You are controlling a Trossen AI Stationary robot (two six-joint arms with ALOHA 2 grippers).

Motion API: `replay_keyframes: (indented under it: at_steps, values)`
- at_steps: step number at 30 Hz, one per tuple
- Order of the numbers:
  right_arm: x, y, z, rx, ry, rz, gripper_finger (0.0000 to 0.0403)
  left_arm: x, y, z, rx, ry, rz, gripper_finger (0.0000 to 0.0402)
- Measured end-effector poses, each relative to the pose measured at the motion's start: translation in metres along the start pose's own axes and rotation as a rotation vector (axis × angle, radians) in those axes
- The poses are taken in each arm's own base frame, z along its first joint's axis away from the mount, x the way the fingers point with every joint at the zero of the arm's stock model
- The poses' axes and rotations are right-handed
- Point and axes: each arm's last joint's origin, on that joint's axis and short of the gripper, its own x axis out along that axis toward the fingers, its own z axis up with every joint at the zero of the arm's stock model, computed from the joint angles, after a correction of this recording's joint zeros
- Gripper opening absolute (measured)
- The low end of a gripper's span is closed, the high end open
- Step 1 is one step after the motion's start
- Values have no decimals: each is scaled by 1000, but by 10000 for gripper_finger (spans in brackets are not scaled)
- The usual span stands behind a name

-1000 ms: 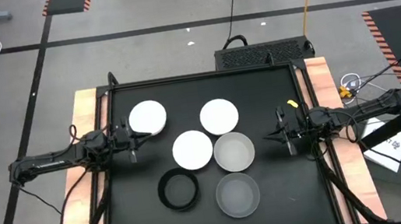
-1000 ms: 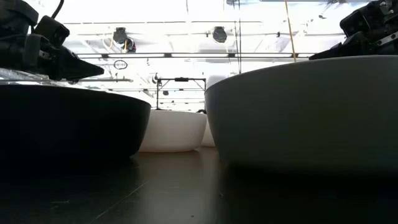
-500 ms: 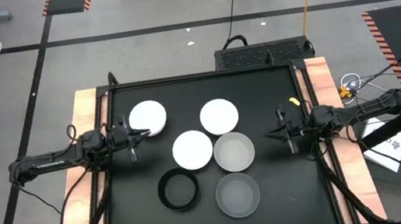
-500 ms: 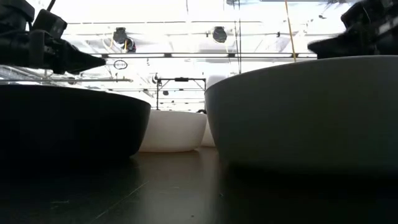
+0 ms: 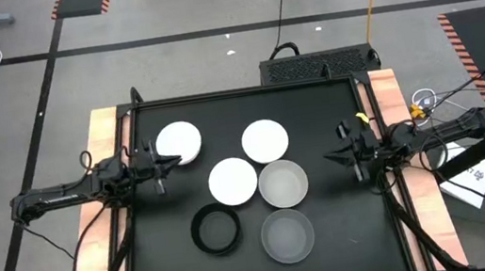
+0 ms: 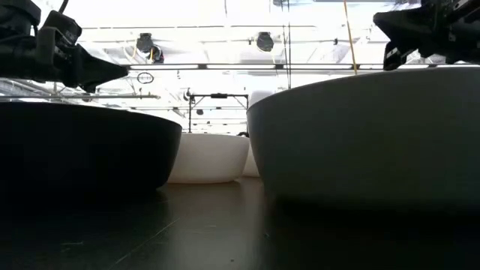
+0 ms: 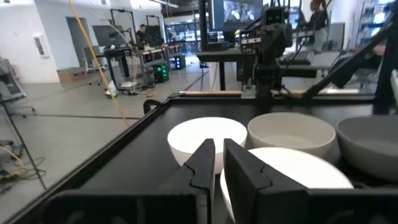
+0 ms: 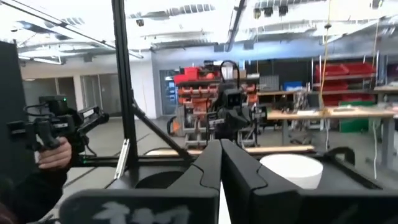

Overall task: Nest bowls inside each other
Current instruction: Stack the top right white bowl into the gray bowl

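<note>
Overhead: six bowls sit separate on the black tabletop (image 5: pixel 316 116), none nested; left claw (image 5: pixel 173 159) hovers beside the far-left white bowl (image 5: pixel 179 142), right claw (image 5: pixel 329 156) is beside the grey bowl (image 5: pixel 283 185). Wrist views: both claws nearly closed, holding nothing.

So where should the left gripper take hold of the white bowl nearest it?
On the rim of the white bowl, from above at the edge facing the left gripper. It sits upright and open, its thin wall exposed, so one jaw can go inside, one outside.
</note>
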Motion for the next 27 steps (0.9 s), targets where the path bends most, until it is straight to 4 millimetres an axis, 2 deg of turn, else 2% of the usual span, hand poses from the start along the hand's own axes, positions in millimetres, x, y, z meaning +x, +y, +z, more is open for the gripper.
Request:
replay_keyframes:
  at_steps: [6, 12, 16, 19, 22, 26, 27]
  values:
    - [0, 0, 0, -72, -3, -3, 0, 0, 0, 8, -27, -80, 2, 37]
    - [0, 0, 0, -31, 5, -6, 1, -1, 1, 16, -48, -168, 13, 37]
    - [0, 0, -3, 4, 31, -9, 19, -2, 1, 18, -65, -184, 12, 37]
    - [0, 0, -3, 16, 35, -11, 54, -2, 1, 18, -92, -184, 10, 38]
    - [0, -3, -4, 6, 46, -88, 109, -2, 1, 18, -98, -184, 10, 52]
    - [-1, -12, -15, -41, 179, -221, 201, -1, 1, 17, -92, -171, 10, 108]
    - [1, -14, -13, -45, 201, -245, 225, -1, 1, 17, -91, -174, 11, 128]
